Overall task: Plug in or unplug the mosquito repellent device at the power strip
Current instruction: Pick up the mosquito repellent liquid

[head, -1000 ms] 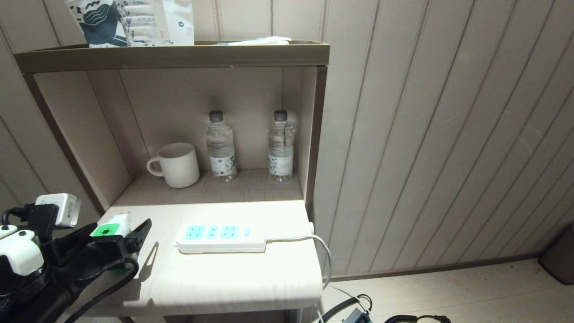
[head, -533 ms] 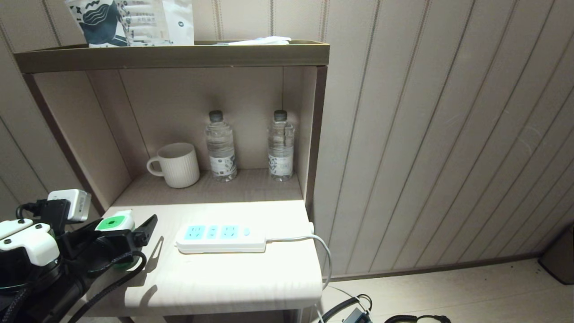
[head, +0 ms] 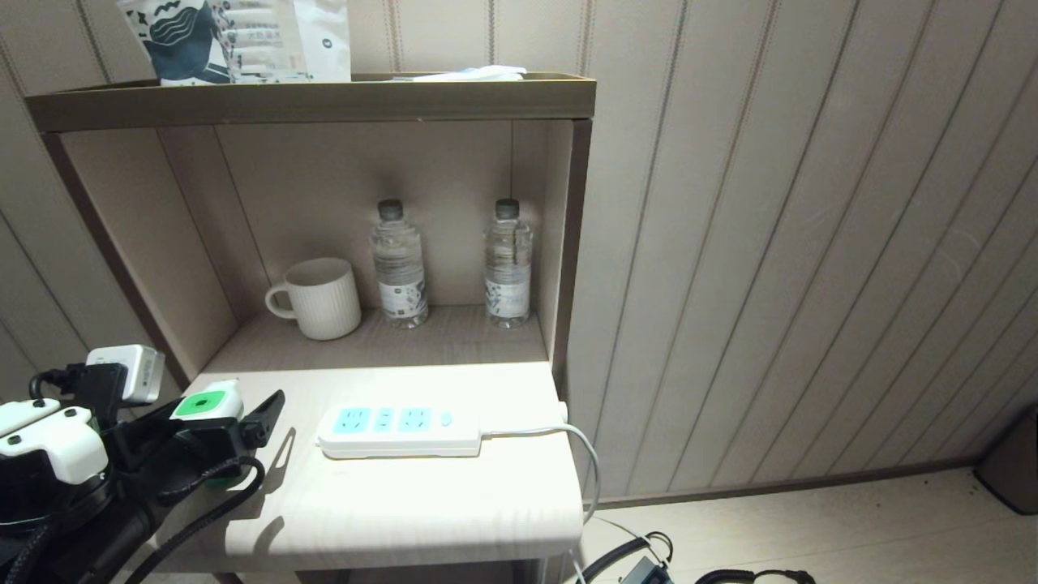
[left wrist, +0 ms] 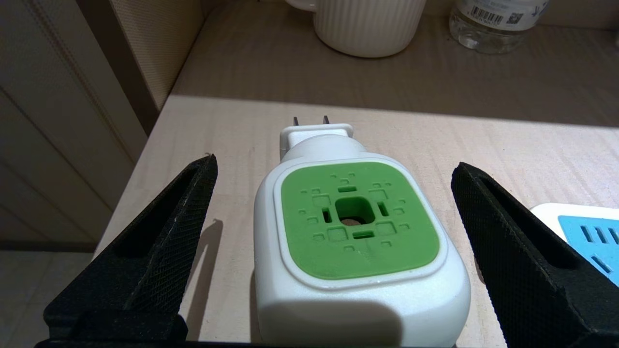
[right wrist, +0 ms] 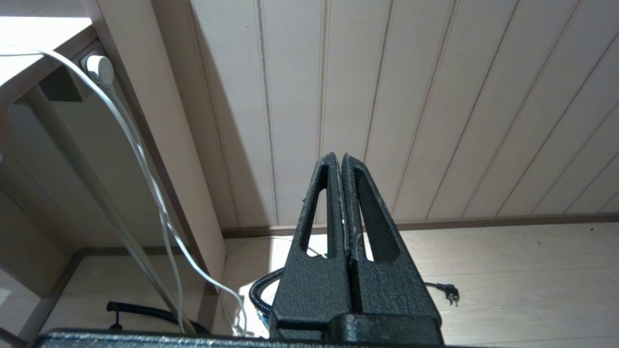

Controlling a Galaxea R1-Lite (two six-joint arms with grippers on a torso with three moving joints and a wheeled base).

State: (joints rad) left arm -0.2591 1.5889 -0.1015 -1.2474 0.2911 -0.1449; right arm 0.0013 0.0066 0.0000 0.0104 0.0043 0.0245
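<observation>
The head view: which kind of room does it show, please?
Probably a hotel room or bedroom: a bedside-style shelf unit holds a mug and two water bottles, with a power strip on its lower top before a panelled wall.

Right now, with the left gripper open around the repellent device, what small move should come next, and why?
Probably close the left gripper on the mosquito repellent device. Its fingers stand apart on both sides of the white body without touching it, and the device stands unplugged on the table, prongs bare, beside the power strip. A firm hold seems needed before lifting it.
</observation>
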